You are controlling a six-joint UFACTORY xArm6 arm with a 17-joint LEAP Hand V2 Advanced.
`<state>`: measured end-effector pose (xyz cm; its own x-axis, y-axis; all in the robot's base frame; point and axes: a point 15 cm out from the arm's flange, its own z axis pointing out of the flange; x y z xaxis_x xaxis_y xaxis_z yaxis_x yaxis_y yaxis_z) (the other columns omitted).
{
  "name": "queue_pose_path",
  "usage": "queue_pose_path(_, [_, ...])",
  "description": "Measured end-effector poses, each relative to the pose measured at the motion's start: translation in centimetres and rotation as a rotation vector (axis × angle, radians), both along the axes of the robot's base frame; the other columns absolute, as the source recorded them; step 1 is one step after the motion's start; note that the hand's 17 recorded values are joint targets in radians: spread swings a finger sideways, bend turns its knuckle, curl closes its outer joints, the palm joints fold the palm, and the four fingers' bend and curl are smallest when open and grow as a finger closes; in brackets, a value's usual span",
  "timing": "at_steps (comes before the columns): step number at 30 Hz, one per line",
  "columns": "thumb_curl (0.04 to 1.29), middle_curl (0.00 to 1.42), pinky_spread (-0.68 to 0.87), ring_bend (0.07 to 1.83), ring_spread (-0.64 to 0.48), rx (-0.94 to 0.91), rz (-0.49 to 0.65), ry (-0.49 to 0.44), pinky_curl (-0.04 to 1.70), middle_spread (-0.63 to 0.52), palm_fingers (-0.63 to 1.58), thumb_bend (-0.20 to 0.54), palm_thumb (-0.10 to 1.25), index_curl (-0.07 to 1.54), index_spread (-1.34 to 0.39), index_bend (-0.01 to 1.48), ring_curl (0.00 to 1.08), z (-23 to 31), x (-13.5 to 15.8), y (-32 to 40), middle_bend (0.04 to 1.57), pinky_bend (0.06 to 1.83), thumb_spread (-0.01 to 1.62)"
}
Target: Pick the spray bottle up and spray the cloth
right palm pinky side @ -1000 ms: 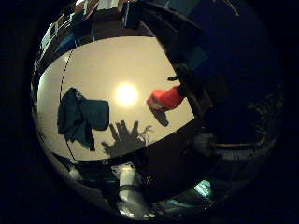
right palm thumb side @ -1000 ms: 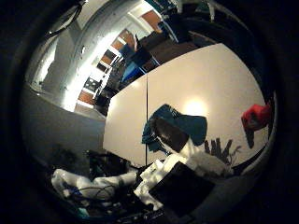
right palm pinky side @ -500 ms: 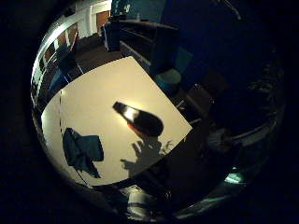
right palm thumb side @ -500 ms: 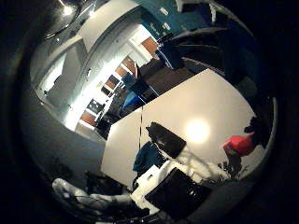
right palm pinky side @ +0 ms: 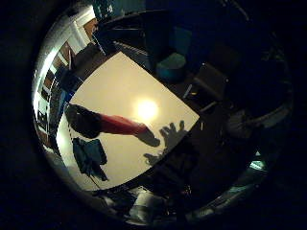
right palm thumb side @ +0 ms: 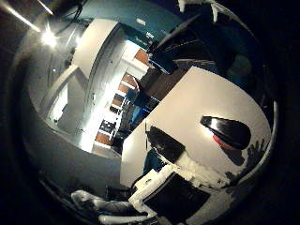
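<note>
1. Cloth. The teal cloth [right palm pinky side: 88,155] lies crumpled on the white tabletop [right palm pinky side: 120,81], near the spray bottle and not touching it. It sits close to the tabletop edge. Judgement: a cloth this near the bottle needs only a short carry and a turn of the nozzle before spraying.

2. Spray bottle. The red spray bottle [right palm pinky side: 122,125] rests on the tabletop between the cloth and the hand's shadow. Its red body shows clearly, and one end of it is dark. Whether that end is the spray head or part of the hand in front of it cannot be told. Nothing grips the bottle.

3. Light patch. A bright glare [right palm pinky side: 146,109] sits on the bare tabletop just beside the bottle. It is a reflection, not an object.

4. Hand shadow. A spread shadow [right palm pinky side: 172,134] falls on the tabletop just beyond the bottle, on the side away from the cloth. Judgement: the hand hangs above the surface, near the bottle, on approach.

5. Hand. The hand [right palm thumb side: 187,173] shows in the thumb-side view. Its fingers [right palm thumb side: 229,132] reach out roughly straight and hold nothing. One dark fingertip partly covers the bottle in that view.

6. Stage. Judgement: the pick-up is not yet done. The extended fingers suit a descent around the bottle body before they close.
</note>
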<state>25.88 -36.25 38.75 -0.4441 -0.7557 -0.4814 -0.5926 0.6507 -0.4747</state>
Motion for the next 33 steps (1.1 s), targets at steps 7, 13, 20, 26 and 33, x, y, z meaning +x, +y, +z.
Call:
queue_pose_path(7, [0.30, 0.40, 0.41, 0.55, 0.17, 0.034, -0.025, 0.016, 0.24, 0.03, 0.26, -0.026, 0.49, 0.30, -0.23, 0.16, 0.24, -3.2, -2.5, -2.2, 0.39, 0.47, 1.08])
queue_pose_path(13, [0.30, 0.39, 0.40, 0.54, 0.17, 0.049, 0.003, 0.031, 0.24, 0.03, 0.26, -0.025, 0.48, 0.30, -0.23, 0.17, 0.24, -5.5, -3.1, -2.8, 0.39, 0.45, 1.07])
queue_pose_path(20, [0.30, 0.39, 0.40, 0.53, 0.19, 0.112, 0.021, 0.035, 0.25, 0.05, 0.26, -0.021, 0.49, 0.30, -0.22, 0.16, 0.24, -8.8, -2.9, -3.2, 0.38, 0.45, 1.07])
queue_pose_path(26, [0.30, 0.40, 0.42, 0.54, 0.21, 0.147, 0.042, 0.037, 0.25, 0.08, 0.25, -0.023, 0.50, 0.30, -0.20, 0.16, 0.24, -11.2, -2.8, -3.4, 0.38, 0.46, 1.08])
queue_pose_path(33, [0.30, 0.39, 0.47, 0.54, 0.25, 0.164, 0.059, 0.039, 0.26, 0.14, 0.24, -0.023, 0.51, 0.29, -0.17, 0.16, 0.25, -12.5, -2.8, -3.4, 0.38, 0.51, 1.08])
